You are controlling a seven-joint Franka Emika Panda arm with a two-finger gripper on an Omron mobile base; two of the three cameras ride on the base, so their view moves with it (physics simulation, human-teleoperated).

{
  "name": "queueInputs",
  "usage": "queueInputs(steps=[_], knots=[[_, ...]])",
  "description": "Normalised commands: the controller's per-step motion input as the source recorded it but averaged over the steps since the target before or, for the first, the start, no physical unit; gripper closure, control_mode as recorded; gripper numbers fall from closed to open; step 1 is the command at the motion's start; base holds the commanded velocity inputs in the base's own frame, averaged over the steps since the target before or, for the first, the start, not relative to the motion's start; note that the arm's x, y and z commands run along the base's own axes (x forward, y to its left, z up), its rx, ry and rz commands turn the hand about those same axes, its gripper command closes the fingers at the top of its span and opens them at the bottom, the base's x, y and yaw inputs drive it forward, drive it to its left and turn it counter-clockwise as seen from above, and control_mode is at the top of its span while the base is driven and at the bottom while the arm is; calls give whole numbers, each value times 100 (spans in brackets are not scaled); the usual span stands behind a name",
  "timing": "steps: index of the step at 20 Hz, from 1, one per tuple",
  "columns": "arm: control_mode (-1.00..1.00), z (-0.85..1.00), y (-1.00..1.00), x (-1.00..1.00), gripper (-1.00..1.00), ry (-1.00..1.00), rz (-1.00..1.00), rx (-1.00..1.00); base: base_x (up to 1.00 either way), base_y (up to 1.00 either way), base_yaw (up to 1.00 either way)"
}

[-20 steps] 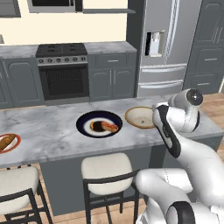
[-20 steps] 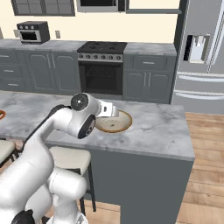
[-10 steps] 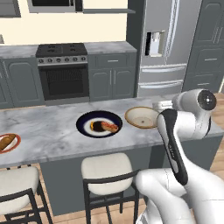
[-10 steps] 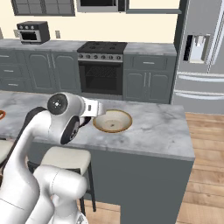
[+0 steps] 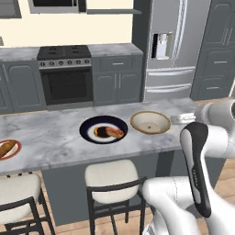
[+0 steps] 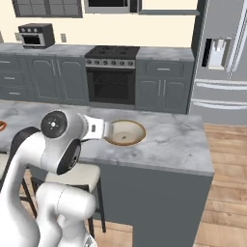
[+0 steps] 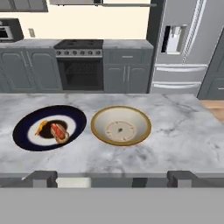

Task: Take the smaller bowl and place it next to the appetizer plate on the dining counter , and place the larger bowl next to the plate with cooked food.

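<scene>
Sitting on the grey-veined white marble counter [image 5: 55, 137] near its right end, just beside the navy-rimmed round plate of orange-yellow cooked food [image 7: 49, 127], the wide shallow cream-tan bowl [image 7: 121, 125] is lying straight ahead of the empty claw [image 7: 111, 178], jaws standing wide apart.
</scene>
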Motion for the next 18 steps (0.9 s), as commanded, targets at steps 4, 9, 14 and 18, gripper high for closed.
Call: queueInputs(steps=[4,9,14,18], knots=[[100,0,0,0,-100,0,0,0,-69,-44,-21],[100,0,0,0,-100,0,0,0,-6,-85,-45],[100,0,0,0,-100,0,0,0,-7,-83,-53],[100,0,0,0,-100,0,0,0,-18,-69,-52]])
